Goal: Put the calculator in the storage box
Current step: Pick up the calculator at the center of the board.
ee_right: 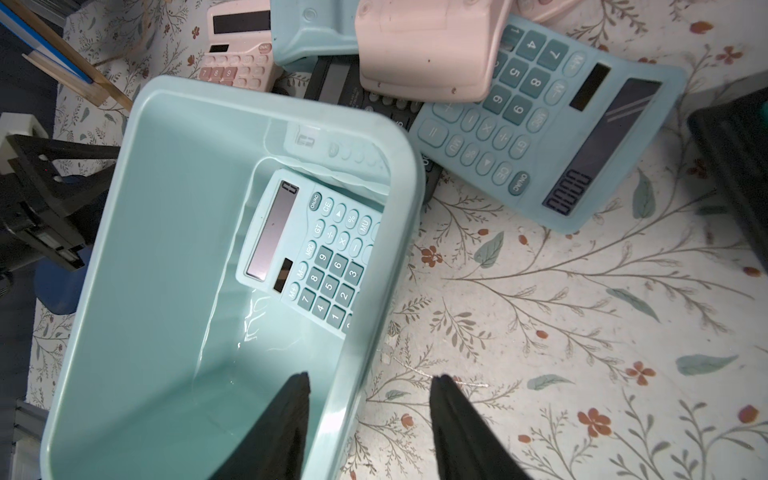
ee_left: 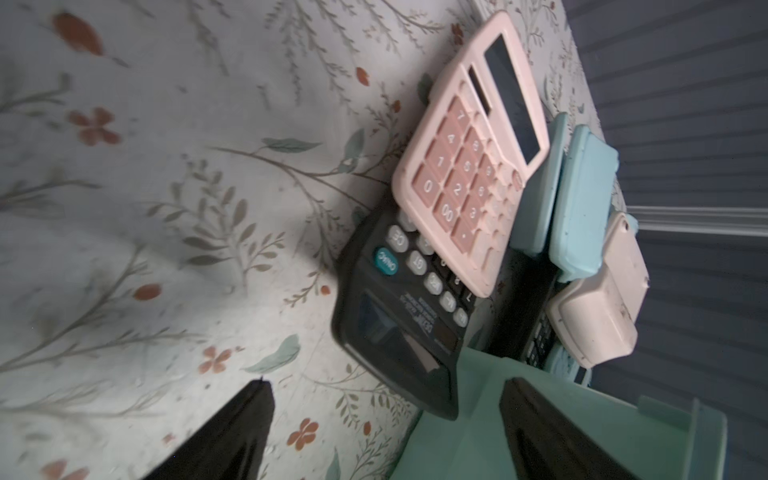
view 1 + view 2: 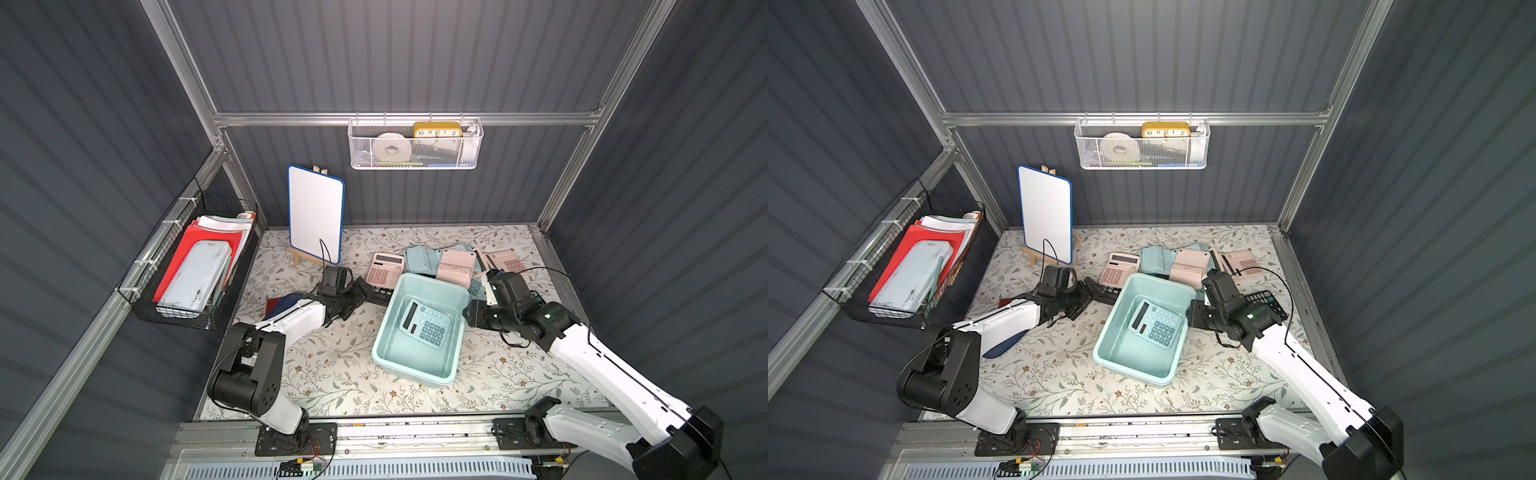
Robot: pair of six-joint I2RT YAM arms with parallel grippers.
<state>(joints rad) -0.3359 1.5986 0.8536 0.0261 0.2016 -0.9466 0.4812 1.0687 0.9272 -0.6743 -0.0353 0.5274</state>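
Just ahead of the empty, wide-splayed left hand (image 2: 386,382) lies a black calculator (image 2: 399,316), display end nearest, long axis running away, just beside the storage box (image 3: 415,355) holding a teal calculator (image 3: 426,323); the right hand (image 1: 372,377), half-parted and empty, straddles its wall.

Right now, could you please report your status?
Left gripper open, empty. Right gripper open, astride wall of mint-green plastic storage box. Teal calculator inside box. Pink calculator overlaps black calculator beside box.

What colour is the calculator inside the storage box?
Calculator: light teal, darker teal keys; right wrist view.
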